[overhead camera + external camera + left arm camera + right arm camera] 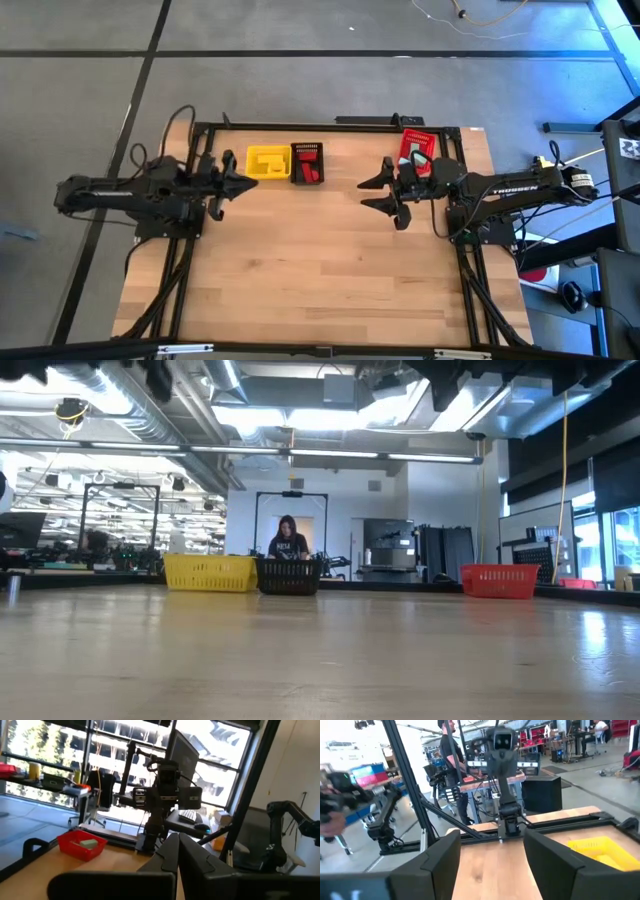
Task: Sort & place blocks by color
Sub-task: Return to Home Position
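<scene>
Both of my grippers hang above the bare wooden table and hold nothing. My left gripper (246, 180) is shut, beside the near left of the yellow basket (267, 161). My right gripper (374, 192) is open, on the near left of the red basket (417, 150). Red blocks (309, 174) lie in the black basket (307, 163). A pale teal block (90, 843) lies in the red basket. Yellow blocks lie in the yellow basket. No block lies loose on the table.
The three baskets stand along the table's far edge: yellow (210, 572), black (290, 575) and red (498, 580). The tabletop (320, 260) runs toward the near edge. People show in the room beyond the table (288, 540).
</scene>
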You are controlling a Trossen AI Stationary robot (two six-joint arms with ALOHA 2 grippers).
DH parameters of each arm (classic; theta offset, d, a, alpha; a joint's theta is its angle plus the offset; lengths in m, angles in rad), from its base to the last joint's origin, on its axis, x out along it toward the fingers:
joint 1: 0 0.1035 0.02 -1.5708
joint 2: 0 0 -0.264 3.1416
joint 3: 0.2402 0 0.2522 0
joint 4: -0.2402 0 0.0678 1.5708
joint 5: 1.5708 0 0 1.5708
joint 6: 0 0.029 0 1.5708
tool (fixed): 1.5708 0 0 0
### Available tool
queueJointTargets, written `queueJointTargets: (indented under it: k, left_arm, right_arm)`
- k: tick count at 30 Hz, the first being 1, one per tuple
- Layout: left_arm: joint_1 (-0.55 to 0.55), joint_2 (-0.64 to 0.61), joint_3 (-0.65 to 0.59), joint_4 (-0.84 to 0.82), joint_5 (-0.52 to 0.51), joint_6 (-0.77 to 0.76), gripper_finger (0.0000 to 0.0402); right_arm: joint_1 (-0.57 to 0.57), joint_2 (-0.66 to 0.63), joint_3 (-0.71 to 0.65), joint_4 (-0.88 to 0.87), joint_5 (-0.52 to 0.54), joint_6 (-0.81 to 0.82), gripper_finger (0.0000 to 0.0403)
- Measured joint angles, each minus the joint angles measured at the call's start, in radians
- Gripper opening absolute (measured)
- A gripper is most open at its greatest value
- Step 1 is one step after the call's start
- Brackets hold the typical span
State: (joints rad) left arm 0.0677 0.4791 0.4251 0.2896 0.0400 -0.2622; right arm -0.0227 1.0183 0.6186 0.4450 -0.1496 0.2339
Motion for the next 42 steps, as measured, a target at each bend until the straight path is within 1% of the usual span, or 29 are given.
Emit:
queueJointTargets:
  k: [3,7,17,20,22,24,26,29,34,37,38,42]
  left_arm:
    - [0.017,-0.116,-0.112,0.054,-0.001,-0.031,0.0]
    - [0.027,-0.252,-0.217,0.081,-0.001,-0.051,0.0]
    - [0.027,-0.479,-0.417,0.087,0.003,-0.122,0.0]
    - [0.029,-0.475,-0.418,0.022,0.015,-0.146,0.0]
    - [0.031,-0.475,-0.417,0.004,0.036,-0.141,0.0]
    - [0.031,-0.475,-0.417,-0.061,0.051,-0.125,0.0]
    - [0.031,-0.476,-0.417,-0.083,0.051,-0.128,0.0]
    - [0.031,-0.473,-0.417,-0.116,0.059,-0.129,0.0]
    - [0.03,-0.472,-0.417,-0.167,0.048,-0.124,0.0]
    - [0.029,-0.472,-0.417,-0.25,0.072,-0.128,0.0]
    - [0.029,-0.471,-0.417,-0.253,0.078,-0.125,0.0]
    - [0.028,-0.474,-0.417,-0.249,0.076,0.002,0.0]
  right_arm:
    - [0.0,0.0,0.0,0.0,0.0,0.041,0.0218]
    - [0.0,0.0,0.0,0.003,0.0,0.079,0.0218]
    - [0.0,0.0,0.0,0.008,0.0,0.132,0.0218]
    - [0.0,0.0,0.0,0.008,0.0,0.132,0.0218]
    - [0.0,0.0,0.0,0.009,0.0,0.14,0.0218]
    - [0.0,0.0,0.0,0.009,0.0,0.175,0.0218]
    - [0.0,0.0,0.0,0.008,0.002,0.226,0.0218]
    - [0.0,0.0,0.0,0.008,0.032,0.292,0.0218]
    - [0.0,0.0,0.0,0.005,0.036,0.308,0.0218]
    - [0.0,0.0,0.0,-0.001,-0.002,0.299,0.0218]
    - [0.0,0.0,0.0,-0.003,-0.022,0.285,0.0218]
    - [0.0,0.0,0.0,-0.003,-0.11,0.272,0.0218]
